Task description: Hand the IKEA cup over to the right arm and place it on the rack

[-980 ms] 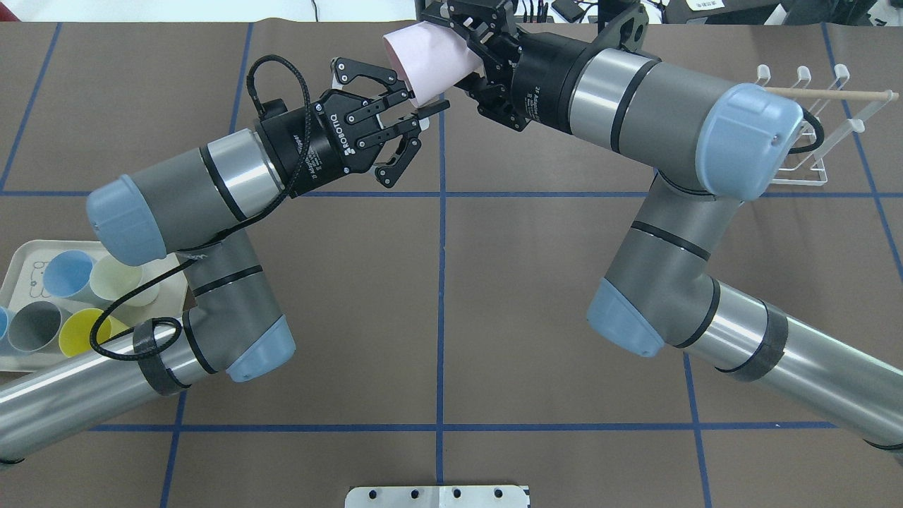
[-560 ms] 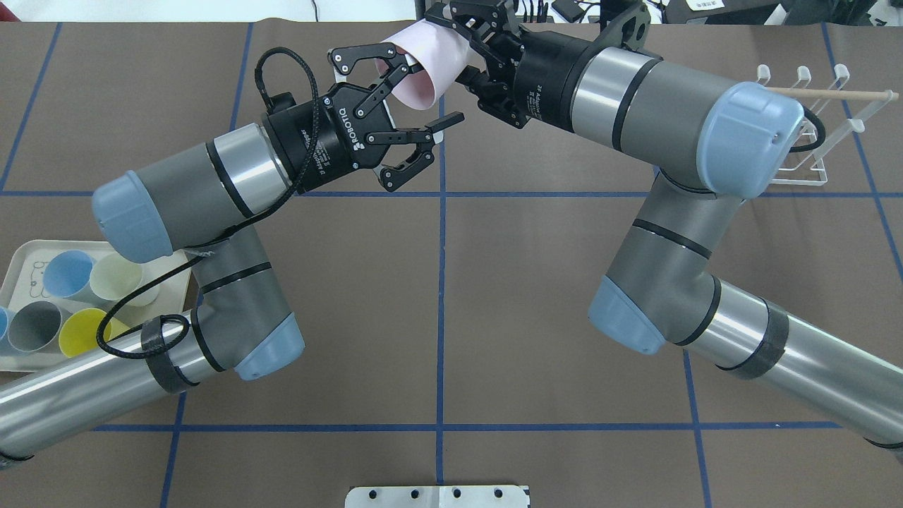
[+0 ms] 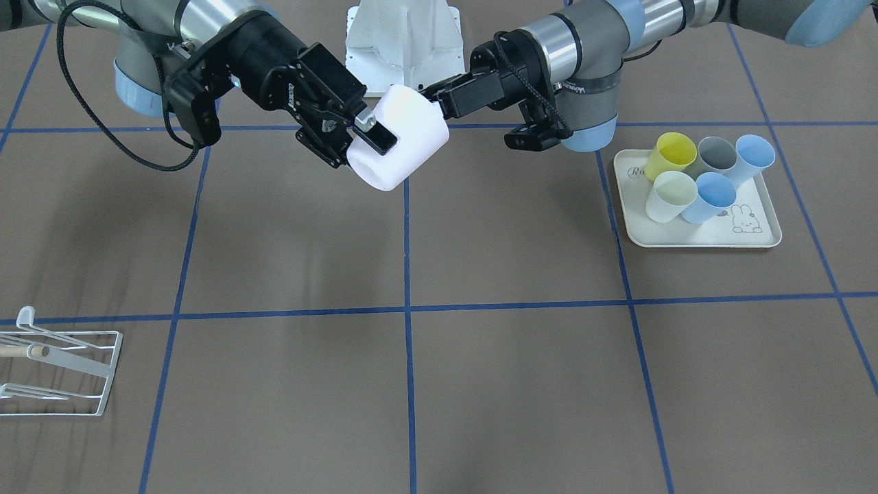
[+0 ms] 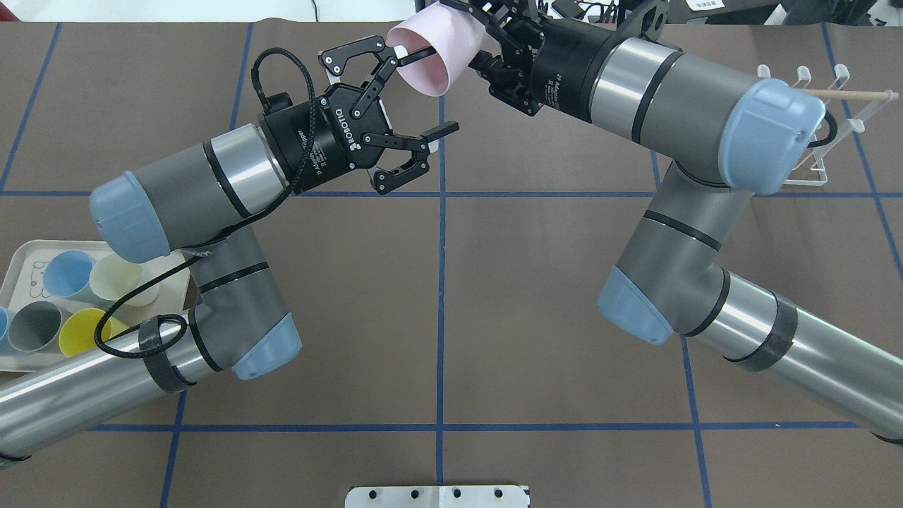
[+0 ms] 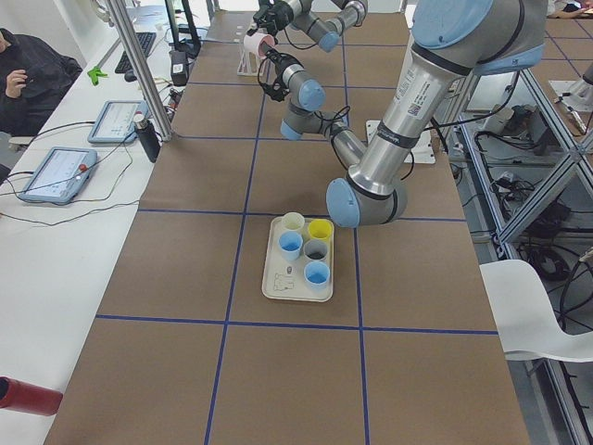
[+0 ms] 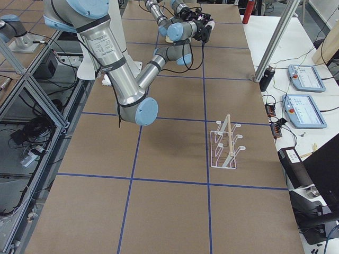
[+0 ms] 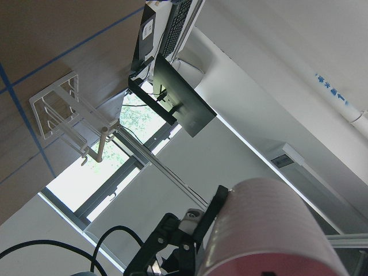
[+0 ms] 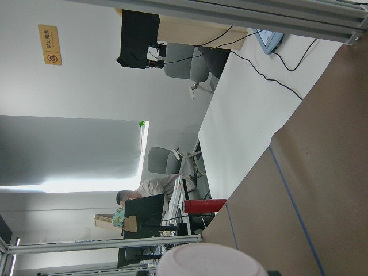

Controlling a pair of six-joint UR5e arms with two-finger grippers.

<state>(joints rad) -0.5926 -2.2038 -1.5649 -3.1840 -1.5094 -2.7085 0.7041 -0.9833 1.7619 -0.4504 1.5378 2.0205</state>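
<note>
IKEA cup (image 4: 432, 60), the pale pink one, is up in the air, tipped on its side high above the centre blue line of the bench (image 4: 437, 282). The right arm's gripper (image 3: 370, 134) has it, jaws clamped on the cup's wall towards the base, and one pad shows flat against the outside in the front-facing view. The cup's mouth points at the left gripper (image 4: 432, 90), whose jaws are spread wide. Of its two fingers (image 4: 437, 131), the upper one reaches to the rim, contact impossible to call from here, and the lower one hangs clear beneath the cup. Out on the robot's right stands the white wire rack (image 3: 62, 363), well apart from the cup, its wooden peg jutting sideways. Over on the robot's left, the cream tray (image 3: 699, 240) carries five cups (image 3: 713, 185): yellow, grey, cream and two blue.
</note>
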